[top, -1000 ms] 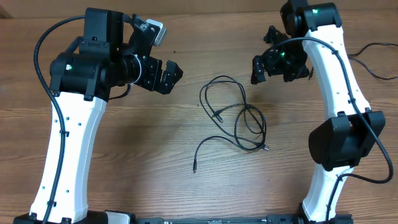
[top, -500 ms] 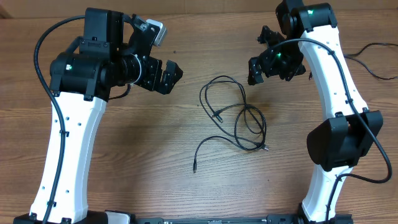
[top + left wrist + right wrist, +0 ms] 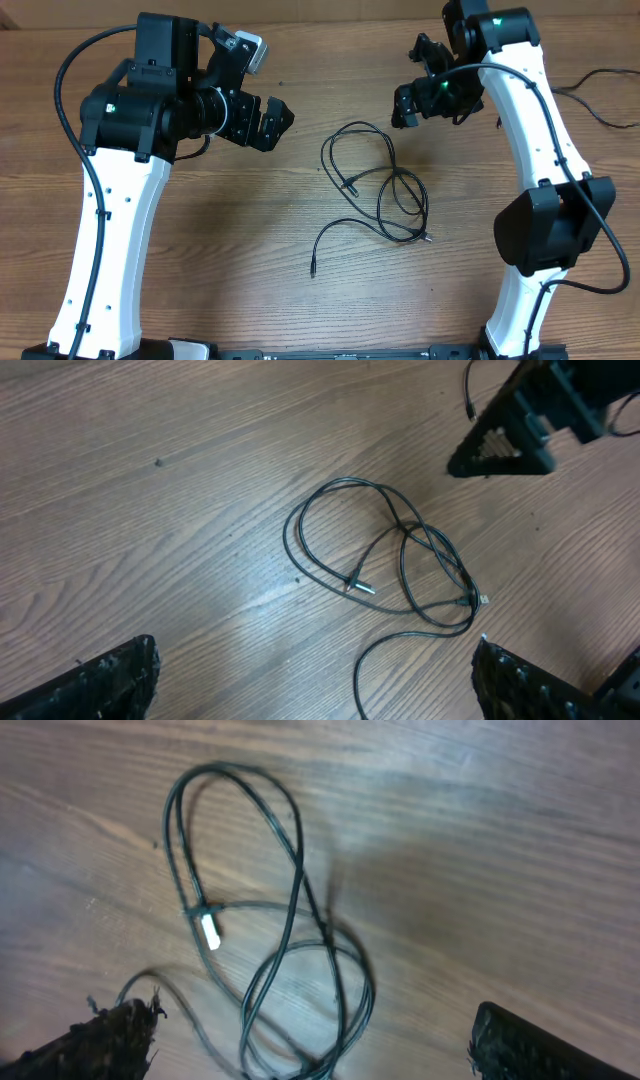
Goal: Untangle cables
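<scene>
The thin black looped cables lie loose on the brown wooden table. The left gripper hangs at their ten o'clock and the right gripper at one o'clock, both spread wide and touching nothing.

Overhead looks straight down; both wrist views, nearer, share the cables.

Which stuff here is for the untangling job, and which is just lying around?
For the job: cables; left end effector, open; right end effector, open.
Just lying about: wooden table; thick black cord at its right edge.
</scene>
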`<state>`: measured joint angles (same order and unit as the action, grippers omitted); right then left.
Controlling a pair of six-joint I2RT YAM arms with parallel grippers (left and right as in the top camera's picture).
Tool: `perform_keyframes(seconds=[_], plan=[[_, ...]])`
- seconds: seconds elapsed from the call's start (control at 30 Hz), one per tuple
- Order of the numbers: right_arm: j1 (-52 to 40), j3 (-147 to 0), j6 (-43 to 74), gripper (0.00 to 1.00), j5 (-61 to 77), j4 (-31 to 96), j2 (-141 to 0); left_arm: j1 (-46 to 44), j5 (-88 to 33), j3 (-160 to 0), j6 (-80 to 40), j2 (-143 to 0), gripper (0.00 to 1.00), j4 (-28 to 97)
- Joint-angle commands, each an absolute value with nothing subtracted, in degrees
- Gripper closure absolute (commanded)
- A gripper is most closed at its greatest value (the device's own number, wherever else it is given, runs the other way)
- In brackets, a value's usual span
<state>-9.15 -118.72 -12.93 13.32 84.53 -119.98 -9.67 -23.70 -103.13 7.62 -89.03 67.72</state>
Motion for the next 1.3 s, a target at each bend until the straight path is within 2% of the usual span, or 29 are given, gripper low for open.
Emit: perform_keyframes(seconds=[0.0, 0.27, 1.27], plan=[[-9.61, -111.66, -13.43, 0.00, 14.26, 80.79, -114.69, -9.78, -23.33, -103.98, 7.51, -88.09, 0.00, 67.68], [-9.93, -94.08, -13.37, 0.00, 14.22, 68.27, -104.20, -9.78, -23.33, -103.98, 7.51, -88.12, 0.00, 67.68], [-9.96, -90.78, -13.56, 0.00, 14.28, 66.19, -103.94, -9.78, -23.33, -103.98, 7.51, -88.12, 0.00, 67.68]])
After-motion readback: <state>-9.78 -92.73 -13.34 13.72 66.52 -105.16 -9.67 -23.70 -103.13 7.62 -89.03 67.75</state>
